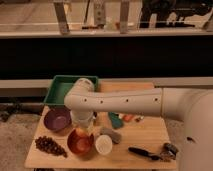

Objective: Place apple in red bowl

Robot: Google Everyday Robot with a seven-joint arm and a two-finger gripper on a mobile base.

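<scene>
At the desk's (150, 136) left edge sits the purple bowl (56, 119), with grapes (49, 146) nearer the front-left corner. Just right of them, near the front edge, is the red bowl (79, 146). Directly over its back rim hangs the gripper (82, 126) — clenched on the apple (81, 133), as far as we can judge. We take this for the placing step: the apple is above the bowl, not yet let go. Next we would lower slightly and release — gently, since the white cup (103, 144) stands just beside on the right.
</scene>
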